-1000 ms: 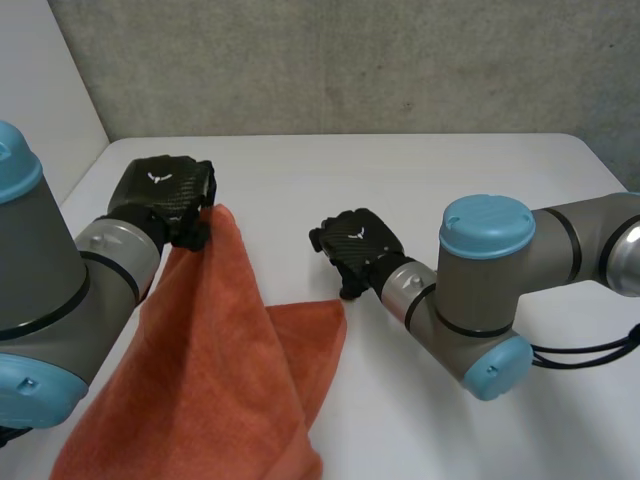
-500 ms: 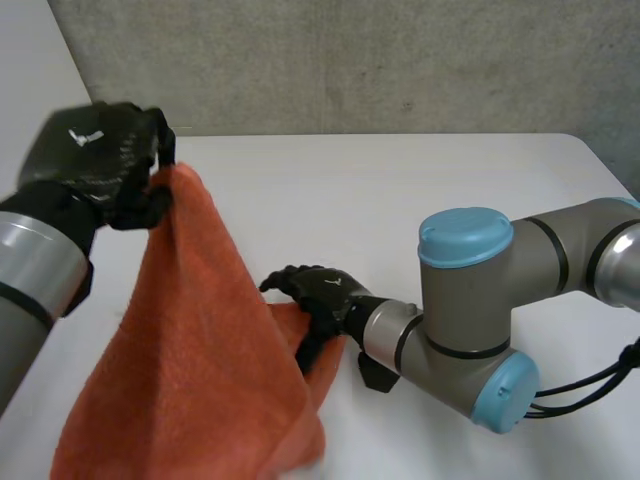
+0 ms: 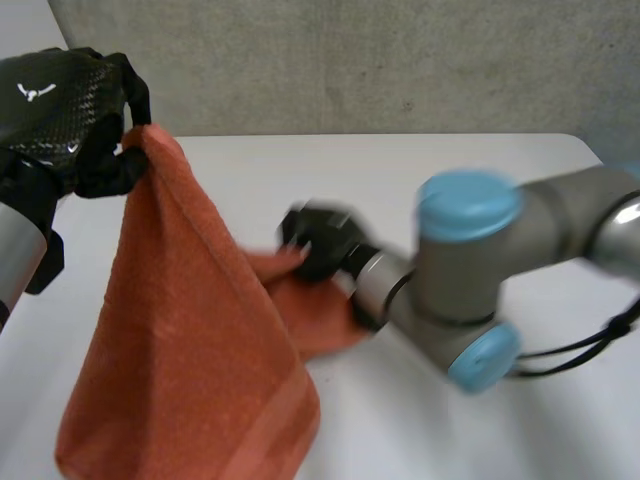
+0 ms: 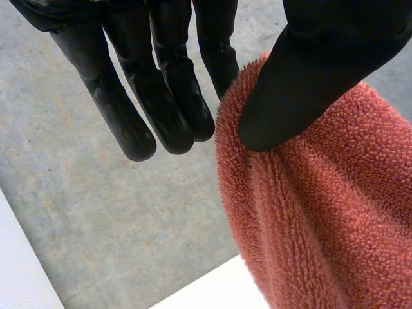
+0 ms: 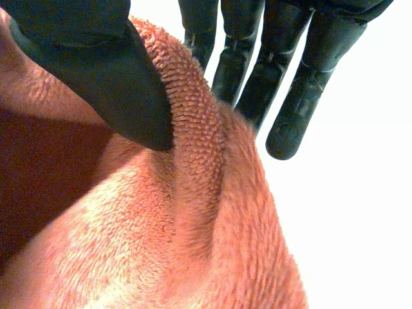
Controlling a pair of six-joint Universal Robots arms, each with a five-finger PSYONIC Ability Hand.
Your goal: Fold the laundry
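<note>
An orange-red terry towel (image 3: 190,340) hangs from my left hand (image 3: 60,110), which is raised high at the near left and pinches the towel's top corner. In the left wrist view the thumb (image 4: 302,84) presses the towel (image 4: 315,219) against the fingers (image 4: 161,96). My right hand (image 3: 318,240) sits lower, near the table's middle, shut on another corner of the towel. In the right wrist view its thumb (image 5: 96,71) clamps a ridge of towel (image 5: 193,167) against the fingers (image 5: 283,84). The towel's lower part drapes down toward the table's front edge.
The white table (image 3: 400,170) stretches back to a grey concrete wall (image 3: 350,60). My right arm's elbow with its light-blue caps (image 3: 470,205) lies over the table's right half.
My left hand has lifted the towel corner higher and further left. My right hand reached left to the towel's lower corner, closed on it and is raising it.
</note>
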